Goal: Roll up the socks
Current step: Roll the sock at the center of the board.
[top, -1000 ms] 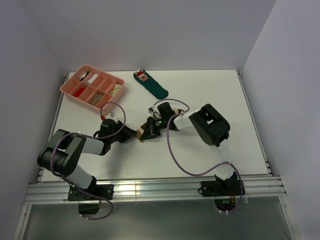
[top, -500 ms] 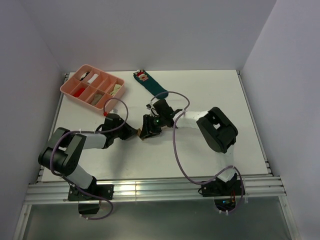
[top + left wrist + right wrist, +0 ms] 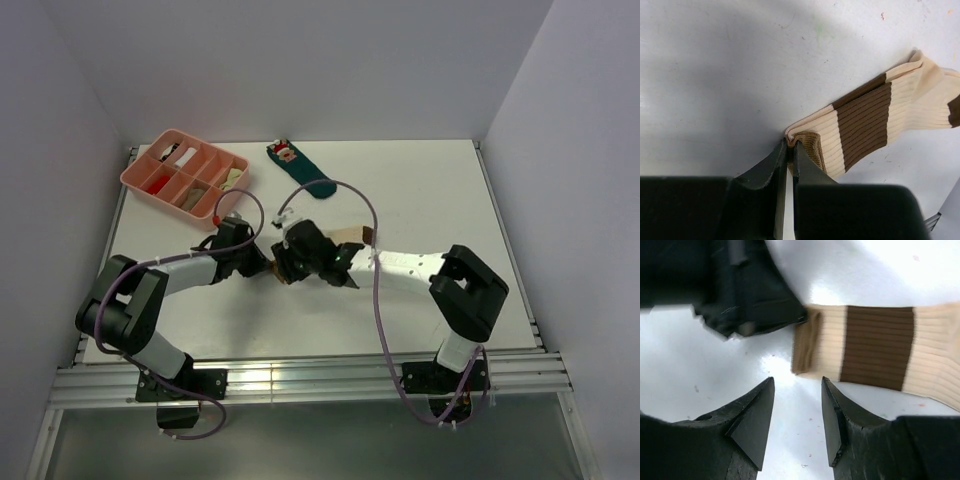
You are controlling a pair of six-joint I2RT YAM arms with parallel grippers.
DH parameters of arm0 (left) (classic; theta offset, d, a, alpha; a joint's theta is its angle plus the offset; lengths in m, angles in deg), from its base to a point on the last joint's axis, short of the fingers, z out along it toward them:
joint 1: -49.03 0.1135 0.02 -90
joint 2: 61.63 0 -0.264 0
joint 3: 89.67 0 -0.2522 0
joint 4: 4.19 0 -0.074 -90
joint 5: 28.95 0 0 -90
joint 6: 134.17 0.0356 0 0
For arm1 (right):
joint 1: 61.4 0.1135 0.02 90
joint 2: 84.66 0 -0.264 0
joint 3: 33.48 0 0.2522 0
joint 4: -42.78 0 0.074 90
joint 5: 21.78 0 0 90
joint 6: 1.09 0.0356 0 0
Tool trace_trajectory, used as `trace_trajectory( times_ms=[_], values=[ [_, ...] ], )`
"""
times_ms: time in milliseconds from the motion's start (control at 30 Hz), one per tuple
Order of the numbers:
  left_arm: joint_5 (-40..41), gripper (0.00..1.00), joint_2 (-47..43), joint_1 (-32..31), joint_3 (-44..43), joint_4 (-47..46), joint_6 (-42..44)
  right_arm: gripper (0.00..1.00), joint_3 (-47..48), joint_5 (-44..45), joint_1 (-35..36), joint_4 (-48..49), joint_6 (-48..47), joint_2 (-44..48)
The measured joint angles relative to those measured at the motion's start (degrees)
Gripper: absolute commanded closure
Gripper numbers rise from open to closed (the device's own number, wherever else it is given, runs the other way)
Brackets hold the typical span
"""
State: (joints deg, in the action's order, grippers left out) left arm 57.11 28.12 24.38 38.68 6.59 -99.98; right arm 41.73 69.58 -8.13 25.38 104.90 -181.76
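The cream sock with dark brown bands lies flat on the white table; it also shows in the right wrist view. Its near end is folded over, with tan-brown ribbed fabric showing there. I cannot tell whether that is the plain tan sock or a tan band. My left gripper is shut on that folded end. My right gripper is open and empty just short of the same end, with the left gripper's fingers beside it. In the top view both grippers, left and right, meet over the sock.
A pink divided tray with small items stands at the back left. A dark teal sock with a red-and-white figure lies behind the grippers. Purple cables loop over the right arm.
My right arm's elbow has swung right and its gripper has risen at the sock's end. My left gripper has stayed at that end of the sock.
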Motion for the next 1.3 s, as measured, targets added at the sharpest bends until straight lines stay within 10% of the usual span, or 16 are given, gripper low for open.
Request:
trace_trajectory(
  times_ms=[333, 1067, 1300],
  values=[
    [0.1, 0.99, 1.3, 0.0, -3.7, 5.9, 2.2, 0.53, -3.5, 13.9, 11.3, 11.0, -10.6, -4.4],
    [-0.5, 0.99, 1.9, 0.0, -5.0, 7.6, 4.1, 0.62, -4.1, 23.2, 11.9, 23.2, -15.0, -15.2],
    [-0.1, 0.99, 1.7, 0.0, -5.3, 8.5, 4.1, 0.96, -5.3, 25.1, 11.5, 26.7, -12.7, -16.1]
  ],
)
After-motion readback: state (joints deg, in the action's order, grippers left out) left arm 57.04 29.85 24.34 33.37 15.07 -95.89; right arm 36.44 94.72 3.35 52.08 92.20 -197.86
